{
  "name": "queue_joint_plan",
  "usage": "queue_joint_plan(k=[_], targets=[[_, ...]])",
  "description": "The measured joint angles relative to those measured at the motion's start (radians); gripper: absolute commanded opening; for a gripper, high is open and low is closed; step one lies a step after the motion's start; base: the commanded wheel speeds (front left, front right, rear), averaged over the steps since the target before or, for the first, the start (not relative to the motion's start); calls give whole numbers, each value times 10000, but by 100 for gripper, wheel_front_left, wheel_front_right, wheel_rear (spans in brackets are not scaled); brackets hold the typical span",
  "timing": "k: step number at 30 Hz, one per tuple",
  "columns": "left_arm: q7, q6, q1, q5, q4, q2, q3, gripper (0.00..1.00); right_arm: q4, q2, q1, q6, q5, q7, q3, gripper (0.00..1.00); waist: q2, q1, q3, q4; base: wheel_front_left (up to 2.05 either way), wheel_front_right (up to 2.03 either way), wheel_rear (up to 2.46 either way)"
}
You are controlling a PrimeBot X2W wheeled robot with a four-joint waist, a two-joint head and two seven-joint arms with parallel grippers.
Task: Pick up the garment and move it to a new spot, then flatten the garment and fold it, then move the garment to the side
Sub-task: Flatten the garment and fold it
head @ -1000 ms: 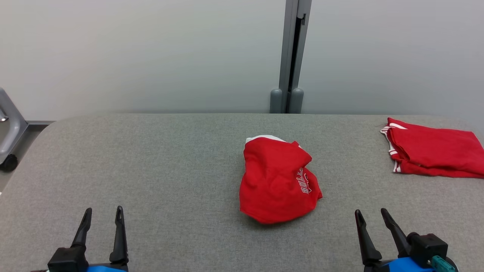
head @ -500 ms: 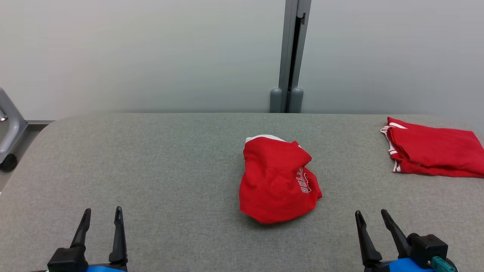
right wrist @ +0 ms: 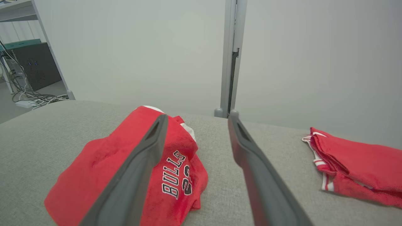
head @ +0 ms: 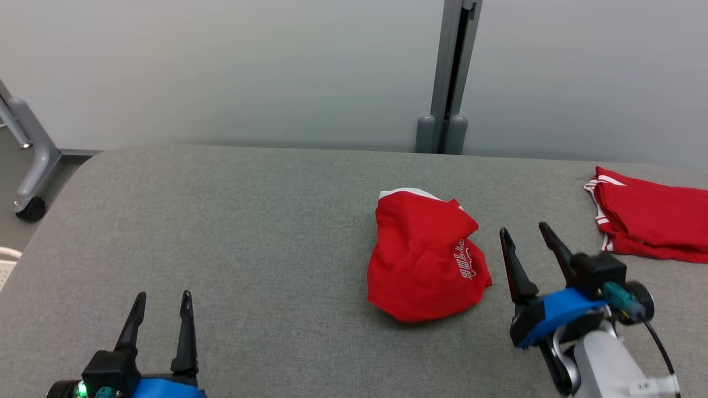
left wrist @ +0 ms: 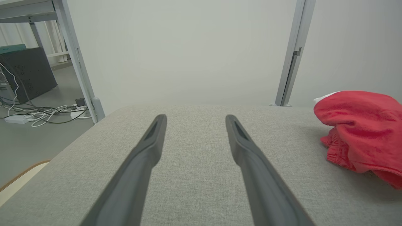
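Item in hand: the crumpled red garment (head: 428,260), lying in a heap on the grey table (head: 221,221) a little right of centre, with white trim showing at its far edge and lettering on its right side. Step: I am judging this to be the opening one, the pick-up, with nothing yet lifted, flattened or folded. Right gripper (head: 522,228): I am holding it just beside the heap's right edge, apart from the cloth, jaws standing open. In the right wrist view one finger is overlapping the red cloth while the other is pointing past it to bare table. Left gripper (head: 164,294): hovering above the table at the near left, well apart from the garment, jaws likewise spread. Also on the table: a second red garment (head: 652,229), folded, lying at the far right. Next move, as I am reading it: swinging the right gripper over and down so both fingers are straddling a raised fold, then closing. Change from a second ago: the head camera is framing the whole scene further right, so the heap is not reading as moved. The right gripper has come forward from the lower right corner to the garment's side, and the left is keeping its place.
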Motion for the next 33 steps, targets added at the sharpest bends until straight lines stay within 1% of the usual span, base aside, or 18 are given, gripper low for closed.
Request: queue_joint_plan(k=[5,11,15,19,26,27,28,29,33], targets=[[0,-65,-390,65,-31,-90,-136,100,1340,-23,-1808,0,-625,203,-111,100,0,1,439,288,0,0,0],[2,-146,-875,138,-100,-276,-238,100,3287,-263,-3125,0,-1085,284,-499,100,0,2,1079,759,0,0,0],[2,-198,-1065,207,-140,-351,-267,100,4621,-416,-3447,0,-1292,238,-798,100,1,2,1456,1069,0,0,0],[0,-228,-1243,215,-161,-447,-253,100,5680,-485,-3582,0,-1563,150,-1047,100,1,1,1777,1298,0,0,0],[2,-284,-1382,286,-138,-514,-178,100,6884,-441,-3775,0,-1795,4,-1383,100,-1,1,1988,1488,0,0,0],[2,-286,-1382,305,-134,-525,-167,100,7003,-397,-3804,0,-1789,-6,-1392,37,-1,0,1969,1486,0,0,0],[0,-288,-1378,316,-130,-529,-138,100,7083,-337,-3829,0,-1751,-19,-1404,2,-2,-1,1945,1472,0,0,0],[0,-286,-1372,332,-127,-529,-100,100,7127,-280,-3836,0,-1728,-35,-1386,0,-2,-1,1916,1447,0,0,0],[0,-268,-1285,401,-117,-548,56,100,7076,-117,-3728,2,-1547,-119,-1356,0,-2,-1,1748,1298,0,0,0]])
